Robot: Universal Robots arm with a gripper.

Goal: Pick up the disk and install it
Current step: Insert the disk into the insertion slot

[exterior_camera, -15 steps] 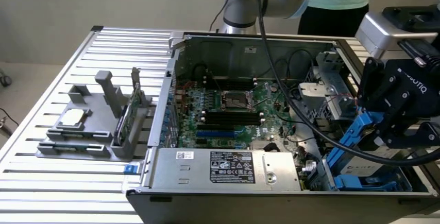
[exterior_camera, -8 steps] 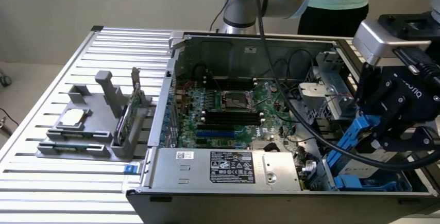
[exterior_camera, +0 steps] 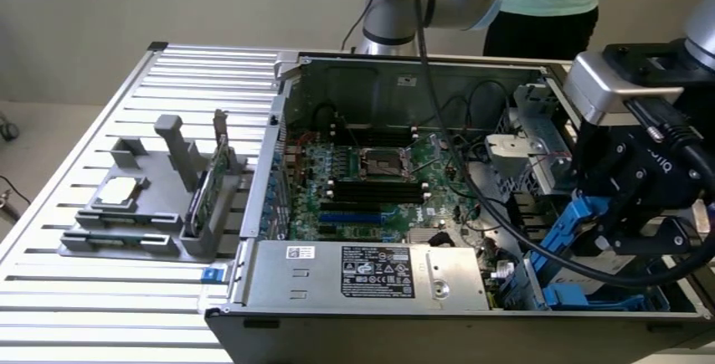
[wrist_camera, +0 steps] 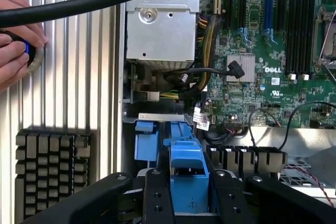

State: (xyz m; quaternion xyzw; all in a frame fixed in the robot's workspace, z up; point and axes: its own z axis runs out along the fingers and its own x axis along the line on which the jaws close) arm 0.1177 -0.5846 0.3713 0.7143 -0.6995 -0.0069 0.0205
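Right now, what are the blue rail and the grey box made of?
Blue rail: probably plastic, smooth with a soft sheen and moulded edges. Grey box: looks like bare sheet metal, matt silver, with screw holes and folded seams.

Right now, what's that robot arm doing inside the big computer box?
The robot's gripper is shut on the disk, gripping it by its blue rail. It holds the disk at the drive bay at one end of the open computer case, and the disk does not look pushed in yet. Beside the case, a person's hand holds a small black device.
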